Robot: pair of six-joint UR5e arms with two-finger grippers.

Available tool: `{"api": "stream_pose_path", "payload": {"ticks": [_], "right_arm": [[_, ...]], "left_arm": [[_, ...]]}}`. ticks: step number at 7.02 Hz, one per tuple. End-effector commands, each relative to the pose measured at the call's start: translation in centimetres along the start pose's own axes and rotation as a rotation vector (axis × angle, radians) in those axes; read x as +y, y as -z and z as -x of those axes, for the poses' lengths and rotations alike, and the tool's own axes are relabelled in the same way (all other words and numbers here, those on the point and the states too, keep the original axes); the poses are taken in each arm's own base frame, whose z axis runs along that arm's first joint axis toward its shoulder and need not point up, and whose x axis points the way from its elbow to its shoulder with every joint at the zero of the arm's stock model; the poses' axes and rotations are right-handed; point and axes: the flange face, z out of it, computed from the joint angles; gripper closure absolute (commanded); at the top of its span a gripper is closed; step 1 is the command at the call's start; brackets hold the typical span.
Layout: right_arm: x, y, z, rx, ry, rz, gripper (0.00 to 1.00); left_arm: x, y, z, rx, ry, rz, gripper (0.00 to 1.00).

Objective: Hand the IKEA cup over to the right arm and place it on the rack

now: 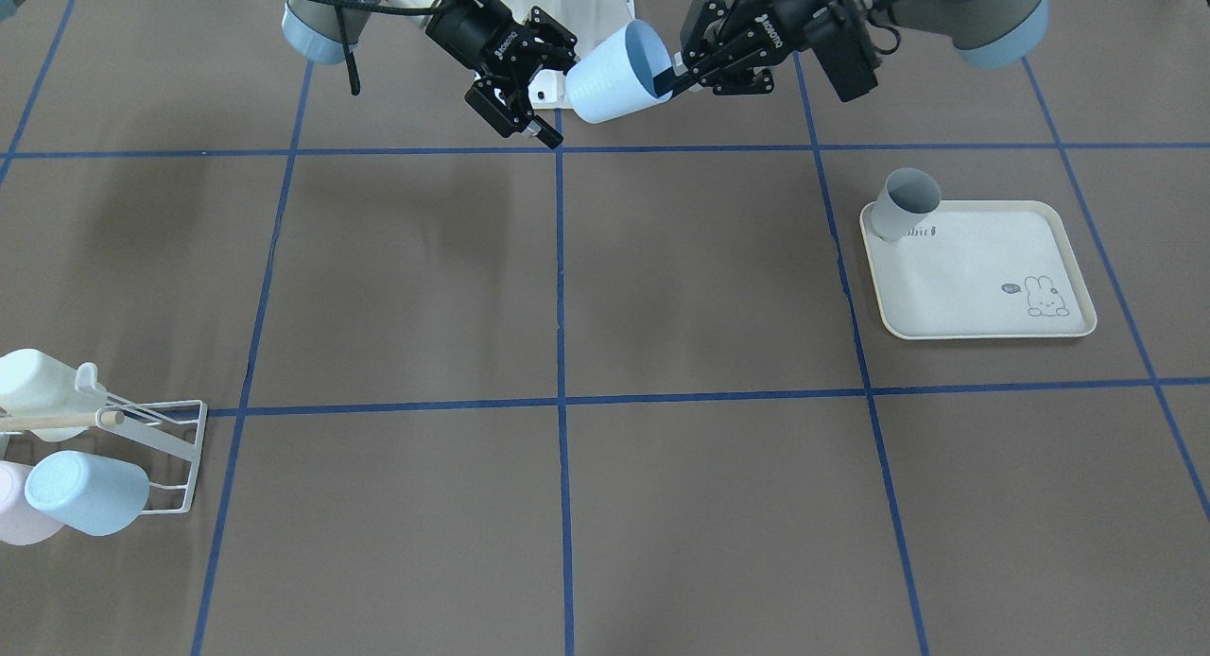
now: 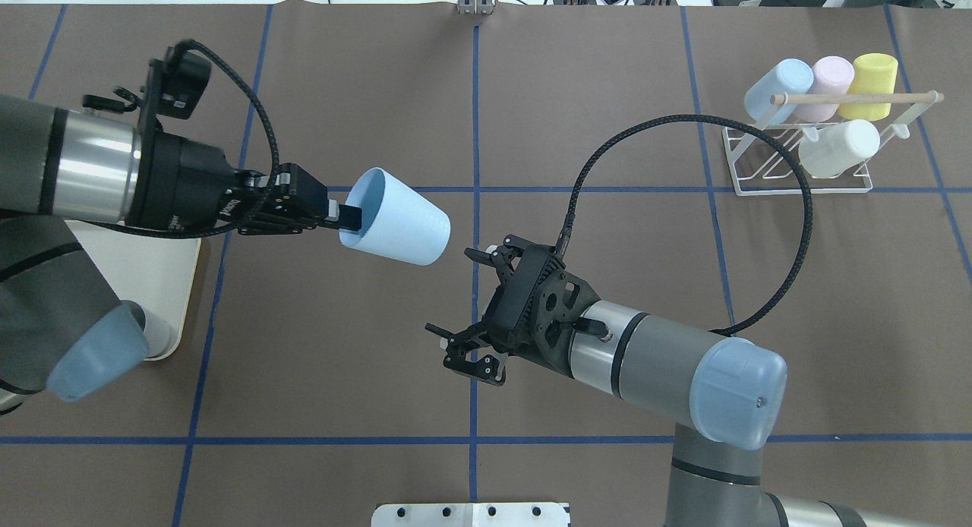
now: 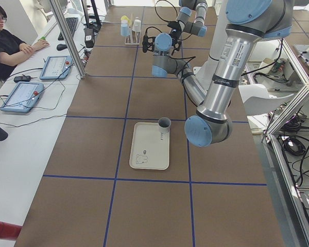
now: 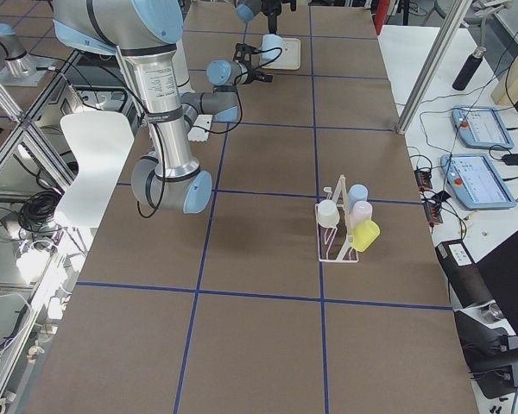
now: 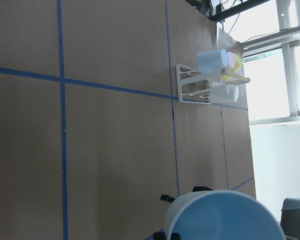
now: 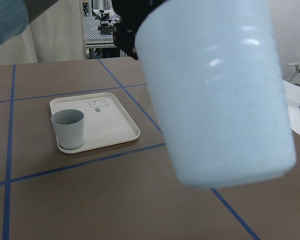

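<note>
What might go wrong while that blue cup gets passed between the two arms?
The left pincer grips the blue cup only by its rim, in mid-air; a nudge might drop it. The right pincer is open and near the cup's base, not around it, so it may bump it. The rack already carries four cups, leaving two pegs free.

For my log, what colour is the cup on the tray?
Grey cup, clearest in the right wrist view.

The light-blue cup [image 2: 395, 227] is smooth plastic with a soft sheen, the table [image 2: 342, 79] wears matt brown paper-like covering, the rack [image 2: 759, 162] by its far right corner is white-coated wire with a pale wooden dowel [image 2: 850, 98], and the right arm [image 2: 668, 360] shows satin metal and a braided black cable [image 2: 807, 208].
</note>
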Motion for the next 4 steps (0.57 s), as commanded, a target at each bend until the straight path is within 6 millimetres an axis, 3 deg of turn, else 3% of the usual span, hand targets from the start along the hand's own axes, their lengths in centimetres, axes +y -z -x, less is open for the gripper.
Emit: {"api": "stream_pose_path", "payload": {"ticks": [1, 4], "right_arm": [[-0.20, 0.09, -0.03, 0.000, 0.000, -0.004, 0.01], [-0.20, 0.09, -0.03, 0.000, 0.000, -0.004, 0.01]], "left_arm": [[0.87, -1.72, 0.37, -0.005, 0.008, 0.019, 1.00], [1.00, -2.22, 0.96, -0.010, 0.006, 0.026, 1.00]]}}
